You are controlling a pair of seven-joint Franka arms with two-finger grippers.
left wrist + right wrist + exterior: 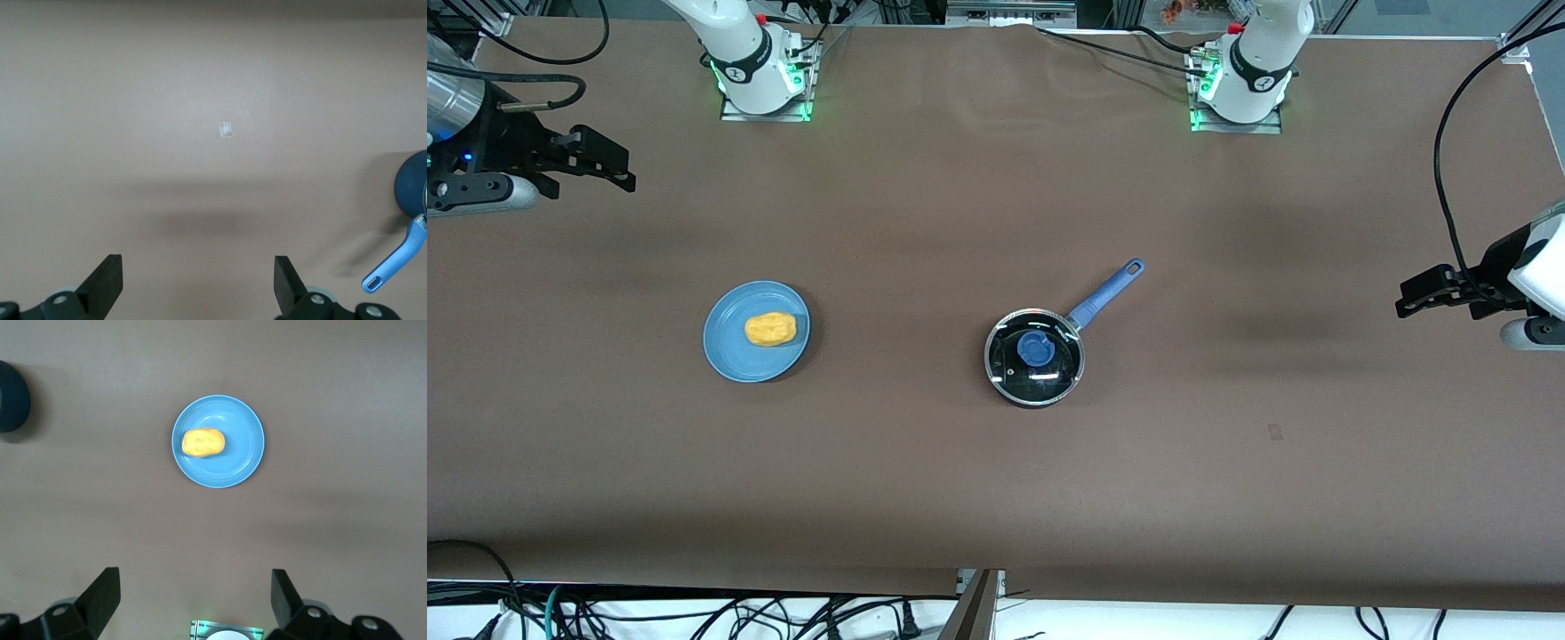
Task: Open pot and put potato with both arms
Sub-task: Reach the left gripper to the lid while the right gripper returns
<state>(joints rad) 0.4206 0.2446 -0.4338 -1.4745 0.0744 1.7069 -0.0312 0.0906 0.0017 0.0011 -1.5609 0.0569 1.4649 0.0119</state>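
Note:
The black pot (pixel 1036 357) stands mid-table with its blue-knobbed glass lid (pixel 1036 349) on and its blue handle (pixel 1107 296) pointing toward the left arm's base. The yellow-orange potato (pixel 770 329) lies on a light-blue plate (pixel 729 356) toward the right arm's end. My right gripper (pixel 624 169) is open and empty, up over the table's right-arm end; its wrist view shows the potato (pixel 203 443) and the plate (pixel 240 453). My left gripper (pixel 1402 298) is open and empty over the left-arm end; its wrist view shows the pot's side (pixel 412 190) and handle (pixel 397 267).
A small pale tape mark (pixel 1276 432) lies on the brown table cover between the pot and the left arm's end; it also shows in the left wrist view (pixel 226 129). The arm bases (pixel 760 80) (pixel 1240 89) stand along the table's edge farthest from the front camera.

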